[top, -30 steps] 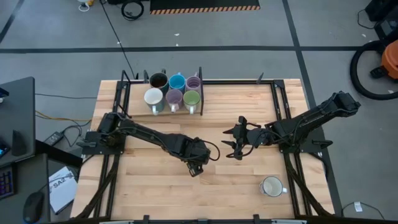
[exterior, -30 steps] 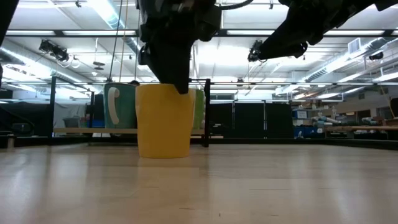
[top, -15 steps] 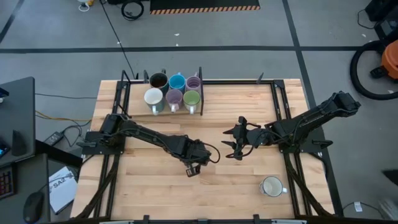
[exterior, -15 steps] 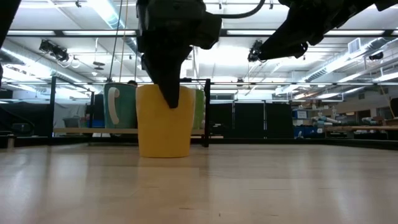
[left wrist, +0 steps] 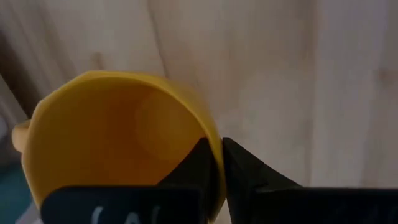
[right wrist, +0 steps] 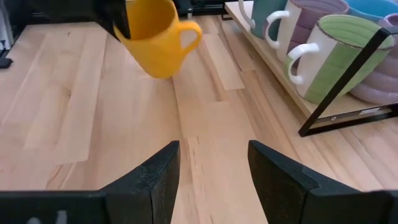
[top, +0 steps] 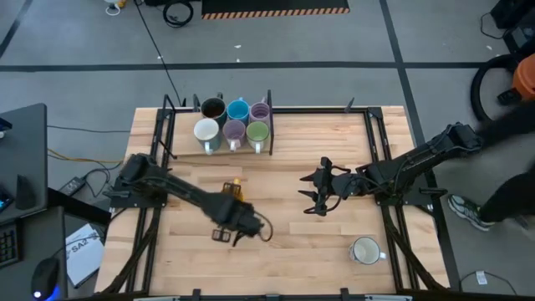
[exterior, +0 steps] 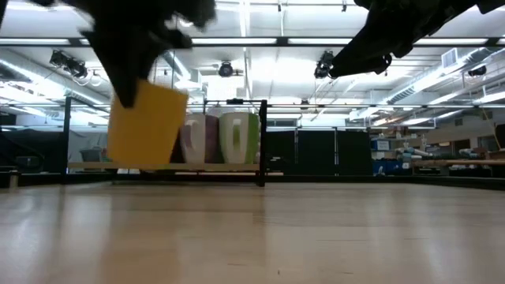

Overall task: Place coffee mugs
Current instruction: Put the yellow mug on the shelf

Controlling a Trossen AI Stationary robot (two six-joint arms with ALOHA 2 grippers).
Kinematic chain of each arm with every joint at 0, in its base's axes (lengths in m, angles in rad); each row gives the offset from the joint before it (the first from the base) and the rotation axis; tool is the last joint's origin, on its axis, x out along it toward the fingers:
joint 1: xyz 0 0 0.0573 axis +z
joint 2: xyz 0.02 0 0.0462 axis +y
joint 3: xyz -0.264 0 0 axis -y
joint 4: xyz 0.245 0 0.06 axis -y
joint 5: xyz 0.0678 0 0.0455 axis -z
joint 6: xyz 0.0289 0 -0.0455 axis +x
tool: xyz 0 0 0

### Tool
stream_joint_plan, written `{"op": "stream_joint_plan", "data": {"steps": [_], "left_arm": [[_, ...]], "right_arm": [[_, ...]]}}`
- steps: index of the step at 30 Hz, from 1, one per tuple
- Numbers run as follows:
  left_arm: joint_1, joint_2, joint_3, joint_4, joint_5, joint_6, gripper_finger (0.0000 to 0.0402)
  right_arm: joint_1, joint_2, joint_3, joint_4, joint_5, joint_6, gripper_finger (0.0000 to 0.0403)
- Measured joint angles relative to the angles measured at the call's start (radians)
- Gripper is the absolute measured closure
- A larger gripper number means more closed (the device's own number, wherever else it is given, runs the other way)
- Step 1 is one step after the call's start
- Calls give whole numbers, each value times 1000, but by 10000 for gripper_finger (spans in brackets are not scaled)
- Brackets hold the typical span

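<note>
Here the left claw (left wrist: 214, 163) pinches the unmarked yellow mug (right wrist: 155, 38) clear of the table (top: 334, 242); right claw (right wrist: 212, 168) spread.

No lettering reads clearly anywhere here: the white paper sheet (top: 82, 249) on the floor beside the wooden table (top: 334, 251) carries dark print, but it's too small to make out.

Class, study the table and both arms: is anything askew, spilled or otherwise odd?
One thing is askew: the yellow mug hangs tilted clear of the table, pinched by its rim in the left gripper. A white mug stands alone at the near right, far from the rack. Nothing looks spilled.
</note>
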Motion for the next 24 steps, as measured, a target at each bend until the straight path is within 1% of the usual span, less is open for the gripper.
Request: {"op": "stream_joint_plan", "data": {"steps": [2, 4, 8, 10, 13, 16, 18, 20, 24], "left_arm": [[-39, -67, -43, 47, -5, 11, 372], [-69, -132, -86, 68, -22, -13, 374], [-124, -288, -151, 56, -40, -101, 372], [-144, -363, -176, 56, -65, -145, 368], [-158, -453, -196, 5, -95, -192, 367], [-139, -531, -195, -67, -151, -244, 366], [-105, -575, -195, -98, -187, -247, 365], [-63, -613, -195, -97, -209, -221, 365], [52, -672, -195, -102, -202, -122, 364]], "right_arm": [[4, 0, 0, 2, 0, -3, 208], [7, 0, 0, 5, 4, -4, 208], [8, 0, 0, 18, 7, -6, 208], [8, 0, 0, 16, 7, -7, 208], [8, 0, 0, 18, 7, -6, 208], [8, 0, 0, 22, 7, 2, 208], [8, 0, 0, 22, 7, 17, 208], [11, 0, 0, 22, 8, 30, 208], [21, 21, 0, 40, 37, 28, 208]]}}
